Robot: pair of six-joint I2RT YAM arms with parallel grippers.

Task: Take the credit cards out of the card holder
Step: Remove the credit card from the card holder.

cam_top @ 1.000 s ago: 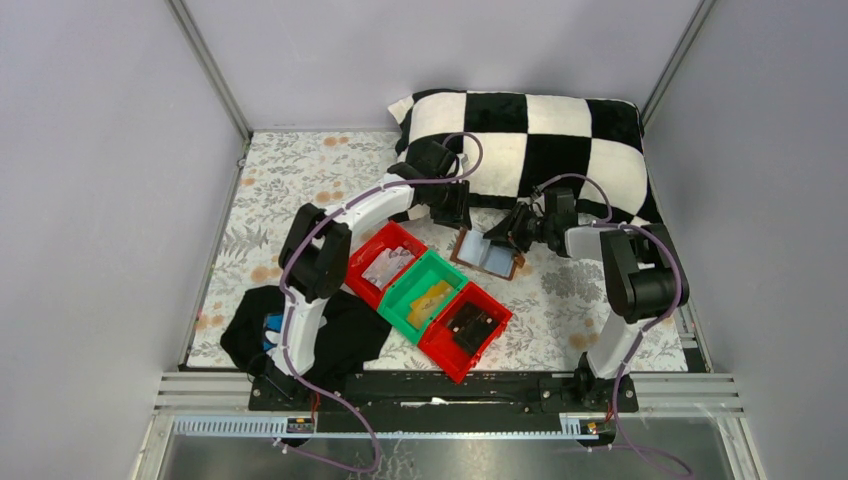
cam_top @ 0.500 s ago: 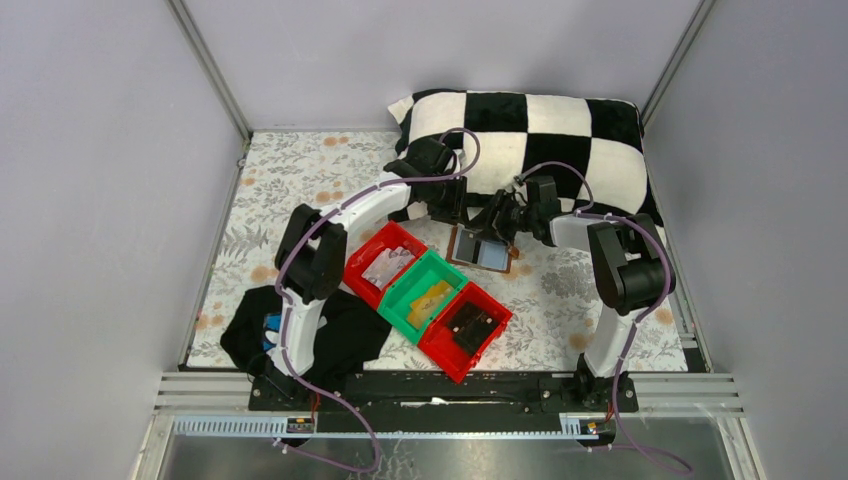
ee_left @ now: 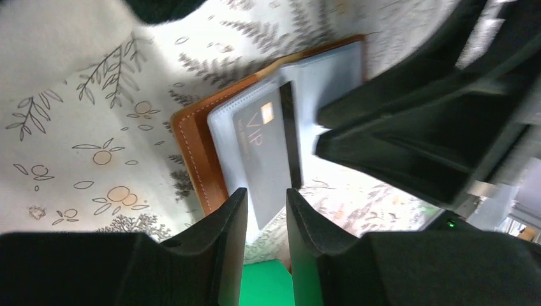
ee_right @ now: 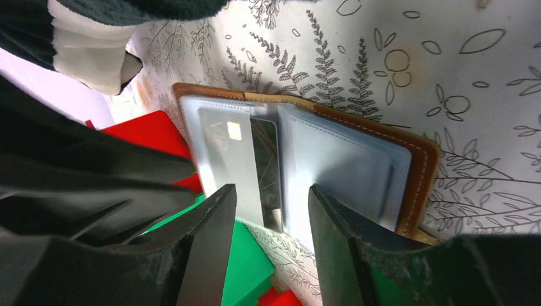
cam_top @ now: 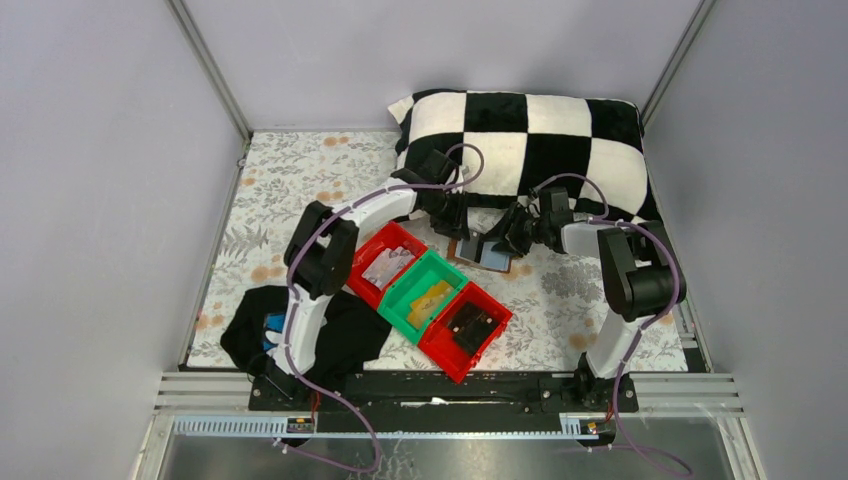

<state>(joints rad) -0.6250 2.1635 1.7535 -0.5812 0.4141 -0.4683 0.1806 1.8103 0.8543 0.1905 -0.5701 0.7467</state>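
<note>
White cloth printed with grey ferns and orange fruit covers the bench (cam_top: 290,190), soft and a little rumpled. Across its far side lies a plump black-and-white chequered pillow (cam_top: 530,140), and a limp black garment (cam_top: 345,325) is heaped at the near left. Three hard plastic bins stand touching in a slanted row: a red bin (cam_top: 370,246) with something pale that I cannot identify, a green bin (cam_top: 452,268) with a yellow-tan flat piece, and a second red bin (cam_top: 488,345) with a black boxy object.

Just beyond the bins, between the two arms, the card holder (ee_right: 383,146) lies opened flat on the cloth. It has a stitched tan-brown leather-like outside and glossy, clear grey-blue sleeves within. A grey credit card (ee_left: 261,146), thin and stiff with a small gold chip and the letters VIP, still sits inside one sleeve.

The left tool (ee_left: 263,197) stands over the holder's near corner with its black fingers only narrowly parted. The sleeve's corner shows in the gap, but I cannot tell whether they touch it. The right tool (ee_right: 271,191) hangs above the middle fold with its fingers about half open, gripping nothing.

To my eye the job is in its early part. The holder is open and both tools are in place, but the visible card is not yet drawn out, and I cannot tell whether any other card has already been removed.
</note>
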